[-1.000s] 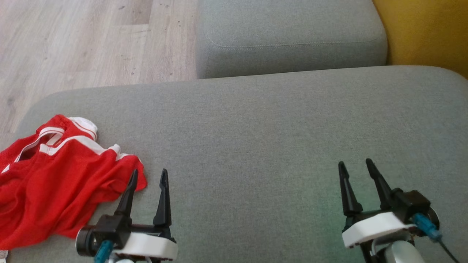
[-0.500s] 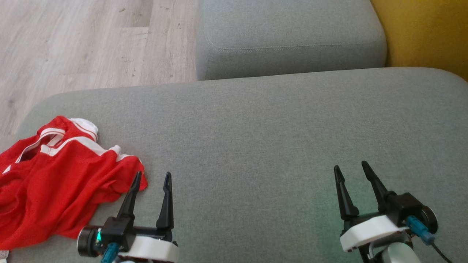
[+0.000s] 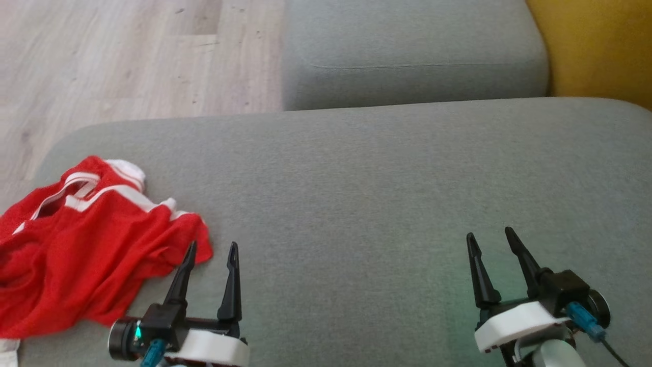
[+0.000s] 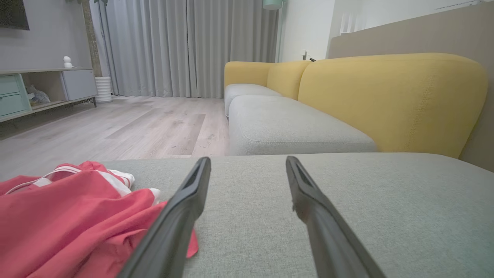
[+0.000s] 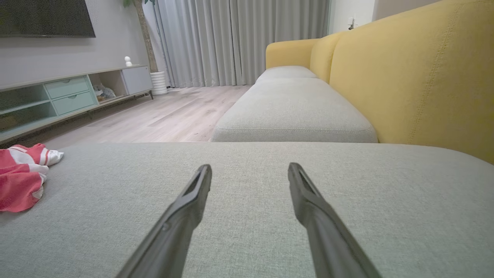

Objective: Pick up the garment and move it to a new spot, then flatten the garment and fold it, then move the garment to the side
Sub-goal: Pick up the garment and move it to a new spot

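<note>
right pincer (image 5: 250, 172): fingers spread, empty, over grey cushion (image 5: 347, 200) | red garment (image 5: 21, 177): crumpled, far left

A broad grey seat cushion (image 3: 356, 193) spreads before me, with a second grey cushion (image 3: 412, 56) just beyond it. To my right rises the yellow backrest (image 3: 596, 46) — padded, stitched. Pale wood floor (image 3: 127, 61) runs off left towards grey curtains (image 5: 239, 38), a white ribbed pot (image 5: 158, 83) beside them, and a low cabinet (image 5: 69, 94) with teal drawers — a dark screen (image 5: 46, 17) above it.
</note>
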